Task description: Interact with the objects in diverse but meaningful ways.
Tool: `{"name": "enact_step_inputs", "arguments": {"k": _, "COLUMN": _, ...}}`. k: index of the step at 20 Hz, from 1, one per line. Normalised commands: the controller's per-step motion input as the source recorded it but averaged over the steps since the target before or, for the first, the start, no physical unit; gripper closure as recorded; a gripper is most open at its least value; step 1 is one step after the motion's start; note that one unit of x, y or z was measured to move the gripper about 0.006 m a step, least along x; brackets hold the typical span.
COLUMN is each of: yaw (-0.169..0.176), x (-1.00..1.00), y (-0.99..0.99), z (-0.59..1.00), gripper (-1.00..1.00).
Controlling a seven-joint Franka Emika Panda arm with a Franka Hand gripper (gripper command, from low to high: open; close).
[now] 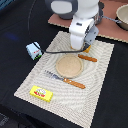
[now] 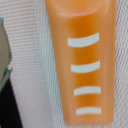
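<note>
the arm hangs low over the far edge of the placemat (image 1: 100, 85), its gripper right above the orange bread loaf (image 2: 82, 60), so reaching for the loaf looks like the step in hand. i cannot tell whether the fingers are wide or narrow. next it likely needs a straight drop and a squeeze across the loaf's narrow sides.

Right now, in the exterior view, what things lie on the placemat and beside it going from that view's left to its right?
Light-blue carton → yellow packet → fork → round wooden plate → orange-handled knife. The orange bread loaf is mostly hidden under the arm, so I leave it out.
</note>
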Motion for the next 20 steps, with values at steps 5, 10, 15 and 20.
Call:
{"name": "enact_step_inputs", "arguments": {"k": 5, "yaw": 0.002, "x": -0.01, "y": -0.48, "z": 0.51, "gripper": -1.00}}
{"name": "enact_step_inputs", "arguments": {"k": 10, "yaw": 0.000, "x": -0.09, "y": -0.99, "z": 0.10, "gripper": -1.00}}
{"name": "enact_step_inputs", "arguments": {"k": 15, "yaw": 0.000, "x": -0.11, "y": -1.00, "z": 0.08, "gripper": -1.00}}
{"name": "enact_step_inputs", "arguments": {"k": 20, "yaw": 0.000, "x": -0.11, "y": -1.00, "z": 0.08, "gripper": -1.00}}
